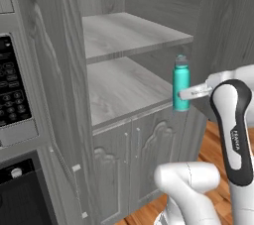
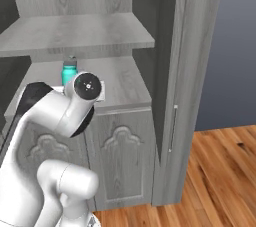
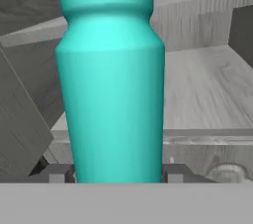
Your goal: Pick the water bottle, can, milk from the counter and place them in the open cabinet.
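At the front edge of the tall grey wood-grain open cabinet [image 1: 54, 70], my claw [image 1: 184, 93] is clamped around the slim teal water bottle with the grey cap [image 1: 181, 86]. I've got it upright, in the air in front of the cabinet's lower shelf [image 1: 119, 90].

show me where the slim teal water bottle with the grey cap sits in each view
Left base view: slim teal water bottle with grey cap, right of centre, in front of the lower shelf.
Right base view: upper left, behind the arm.
Hand view: centre, close up.
Shared landmark: grey wood-grain lower shelf.
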